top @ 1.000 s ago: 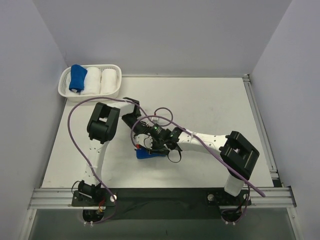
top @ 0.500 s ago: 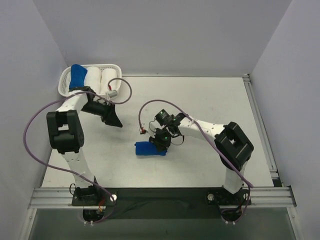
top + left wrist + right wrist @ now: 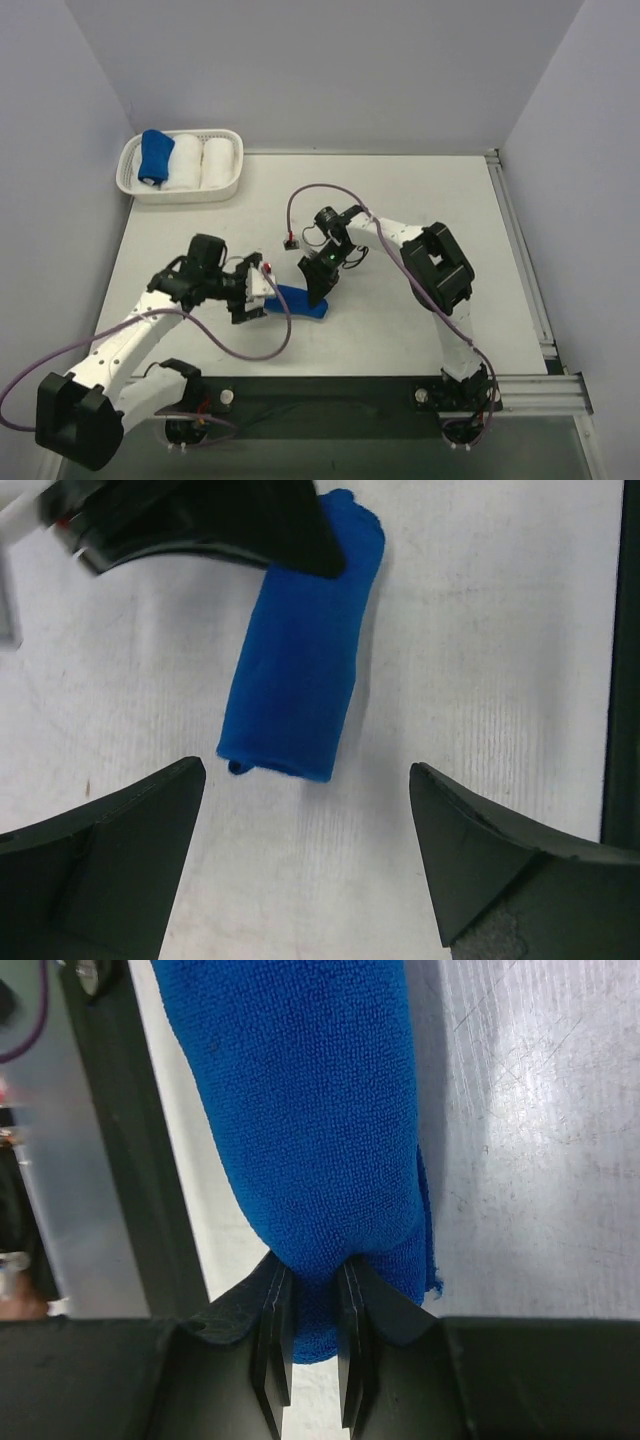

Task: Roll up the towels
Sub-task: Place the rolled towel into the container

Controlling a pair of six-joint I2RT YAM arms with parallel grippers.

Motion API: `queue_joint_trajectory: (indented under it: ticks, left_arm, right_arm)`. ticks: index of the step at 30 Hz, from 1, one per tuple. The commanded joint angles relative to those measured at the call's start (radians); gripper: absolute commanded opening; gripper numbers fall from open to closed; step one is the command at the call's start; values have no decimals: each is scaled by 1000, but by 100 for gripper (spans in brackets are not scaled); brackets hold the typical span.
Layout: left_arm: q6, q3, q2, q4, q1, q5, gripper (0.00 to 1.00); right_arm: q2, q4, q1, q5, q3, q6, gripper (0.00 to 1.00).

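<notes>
Overhead, a rolled blue towel [image 3: 300, 302] lies on the worktop [image 3: 420, 200]; well apart from it, a basket [image 3: 180, 195] holds a second blue towel [image 3: 153, 157]. Left wrist: left hand [image 3: 307, 772] gapes wide, empty, near the roll's end. Right wrist: right hand [image 3: 312, 1295] pinches the other end.

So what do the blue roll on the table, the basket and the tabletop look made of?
Blue roll: soft cloth, probably microfibre; fine nubby pile, matt.
Basket: likely white moulded plastic; perforated lattice walls.
Tabletop: hard white sheet, material unclear; fine scratches, dull sheen.
</notes>
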Motion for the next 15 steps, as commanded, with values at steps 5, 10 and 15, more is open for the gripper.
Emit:
queue_joint_trajectory:
  ticks: [5,10,15]
  left_arm:
    - [86,-40,139,309,-295,-246,95]
    - [182,-72,242,427,-352,-278,92]
    - [235,-90,298,458,-354,-296,89]
  right_arm:
    - [147,-169,-34,-70,56,3,0]
    - [262,-241,-67,-127,145,-20,0]
    - [311,-261,-83,-159,194,-2,0]
